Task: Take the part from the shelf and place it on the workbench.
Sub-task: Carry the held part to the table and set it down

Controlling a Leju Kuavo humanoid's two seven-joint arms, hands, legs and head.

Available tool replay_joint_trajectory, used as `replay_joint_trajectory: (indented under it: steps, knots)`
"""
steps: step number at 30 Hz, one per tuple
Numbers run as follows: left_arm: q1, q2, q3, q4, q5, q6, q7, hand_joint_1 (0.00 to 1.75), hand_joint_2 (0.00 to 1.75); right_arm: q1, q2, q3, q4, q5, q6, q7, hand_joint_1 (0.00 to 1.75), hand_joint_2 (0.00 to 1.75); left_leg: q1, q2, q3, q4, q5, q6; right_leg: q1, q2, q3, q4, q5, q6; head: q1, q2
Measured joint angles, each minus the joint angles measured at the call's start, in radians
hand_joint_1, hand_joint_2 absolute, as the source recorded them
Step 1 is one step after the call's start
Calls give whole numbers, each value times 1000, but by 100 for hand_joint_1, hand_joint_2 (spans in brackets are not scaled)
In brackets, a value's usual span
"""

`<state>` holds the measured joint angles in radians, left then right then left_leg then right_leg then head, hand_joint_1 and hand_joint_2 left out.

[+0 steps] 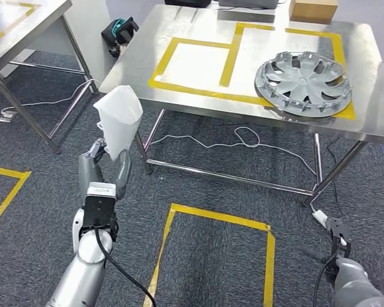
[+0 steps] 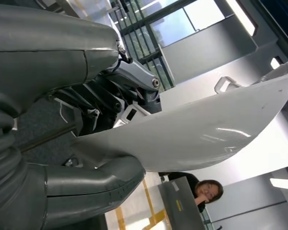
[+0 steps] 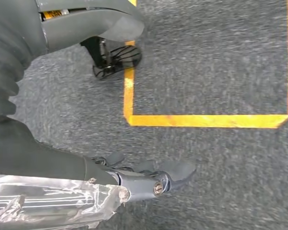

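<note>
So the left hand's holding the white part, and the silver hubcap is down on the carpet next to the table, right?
Not quite. The left hand does hold the white part, but the silver hubcap lies on the steel table, over the yellow tape, not on the carpet. The head view shows it.

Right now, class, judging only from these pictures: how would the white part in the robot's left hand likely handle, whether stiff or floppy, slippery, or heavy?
The white part probably is stiff: its curved shell keeps shape past the left hand. Its glossy surface looks slippery. It seems thin-walled, so likely light for its size.
</note>
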<state>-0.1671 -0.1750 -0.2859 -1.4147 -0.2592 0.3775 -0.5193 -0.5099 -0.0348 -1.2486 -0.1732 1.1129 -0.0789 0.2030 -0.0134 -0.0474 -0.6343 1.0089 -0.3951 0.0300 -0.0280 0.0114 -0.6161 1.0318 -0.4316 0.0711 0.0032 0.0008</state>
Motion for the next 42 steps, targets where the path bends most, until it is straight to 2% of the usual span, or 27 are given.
replay_joint_trajectory:
  steps: [2, 4, 6, 9, 10, 11, 18, 28, 30, 32, 33, 34, 35, 36, 38, 39, 40, 41, 42]
  knots:
    - [0, 2, 1, 0, 0, 0, 0, 175, 175, 2, 2, 7, 0, 11, 10, 4, 0, 175, -1, 1, 1, -3, 3, 17, 0, 3, -2, -1, 1, -1, -2, 0]
    - [-1, 3, 1, 0, -1, -1, 0, 175, 175, 3, 2, 19, 0, 26, 24, 9, 0, 175, -1, 3, 4, -8, 5, 19, 3, 6, -3, 0, 1, -6, -2, 0]
    - [-2, 3, 1, 0, -1, -2, 0, 175, 175, 3, 2, 28, 0, 32, 27, 12, 0, 175, 1, 5, 4, -13, 7, 12, 5, 7, -5, 0, 1, -12, -2, 0]
    - [-2, 3, 1, 0, -1, -5, 0, 175, 175, 3, 2, 36, -2, 27, 4, 3, 0, 175, 4, 5, 4, -19, 9, -21, 7, 6, -7, 1, 1, -17, -1, 0]
    - [-2, 3, 1, 0, -1, -5, 0, 175, 175, 3, 2, 38, -2, 25, -6, -3, 0, 175, 5, 5, 4, -20, 10, -30, 7, 6, -8, 1, 1, -18, -1, 0]
    - [-1, 3, 2, 0, -1, -5, 0, 175, 175, 3, 3, 39, -3, 21, -15, -9, 0, 175, 6, 5, 4, -20, 10, -34, 7, 5, -8, 1, 2, -18, -1, 0]
    - [5, 3, 3, 0, -1, -6, 0, 175, 175, 3, 7, 40, -3, 9, -33, -33, 0, 175, 3, 5, 2, -19, 10, -33, 5, 5, -6, -2, 4, -19, -1, 0]
    - [7, 3, 6, -6, -7, -6, -1, 175, 175, 3, 11, 40, -3, -10, -19, -18, 0, 175, 1, 5, 2, -19, 11, -31, 4, 4, -5, -5, 6, -17, -1, 0]
    - [7, 3, 6, -9, -10, -6, -2, 175, 175, 2, 12, 40, -3, -11, -18, -15, 0, 175, -1, 5, 2, -21, 5, -25, -1, 5, -1, -17, 5, -10, -1, 0]
    - [7, 3, 6, -15, -15, -5, -4, 175, 175, 3, 14, 40, -3, -11, -15, -11, 0, 175, -6, 5, 18, -50, -2, -8, -5, 2, 8, -20, 28, 7, -1, 0]
    - [7, 2, 6, -18, -17, -5, -5, 175, 175, 3, 16, 40, -4, -11, -12, -8, 0, 175, -5, 6, 36, -73, -1, 3, -5, 0, 12, -19, 35, 13, -2, 0]
    - [5, 1, 6, -21, -20, -4, -7, 175, 175, 2, 17, 40, -4, -11, -9, -5, 0, 175, -3, 6, 55, -90, 3, 12, -3, -3, 11, -6, 37, 12, 0, 0]
    - [2, 0, 5, -22, -21, -4, -8, 175, 175, 0, 17, 40, -5, -12, -7, -1, 0, 175, 0, 8, 71, -100, 4, 17, -2, -3, 4, 12, 19, 8, 2, 0]
    - [1, 0, 5, -23, -22, -3, -9, 175, 175, -1, 17, 40, -5, -13, -6, 2, 0, 175, 4, 9, 82, -103, 6, 19, -2, -3, -18, 53, -10, 6, 5, 0]
    - [3, -1, 4, -23, -23, -3, -10, 175, 175, 0, 17, 40, -7, -15, -6, 8, 0, 175, 10, 9, 90, -102, -3, 14, -4, -3, -83, 168, -64, 15, 11, 0]
    - [6, -1, 4, -23, -23, -3, -10, 175, 175, 3, 17, 40, -7, -16, -6, 11, 0, 175, 15, 8, 95, -101, -8, 7, -7, -3, -110, 204, -73, 22, 13, 0]
    - [8, -1, 4, -23, -23, -3, -10, 175, 175, 5, 17, 40, -8, -18, -6, 14, 0, 175, 22, 8, 101, -99, -15, -2, -12, -4, -118, 205, -62, 28, 13, 0]
    - [10, -1, 4, -23, -23, -3, -10, 175, 175, 7, 17, 40, -8, -19, -5, 16, 0, 175, 31, 7, 109, -95, -24, -13, -19, -4, -105, 164, -33, 36, 13, 0]
    - [11, -1, 4, -23, -23, -3, -10, 175, 175, 8, 17, 40, -8, -21, -5, 19, 0, 175, 42, 6, 116, -85, -36, -26, -30, -5, -77, 95, 6, 49, 13, 0]
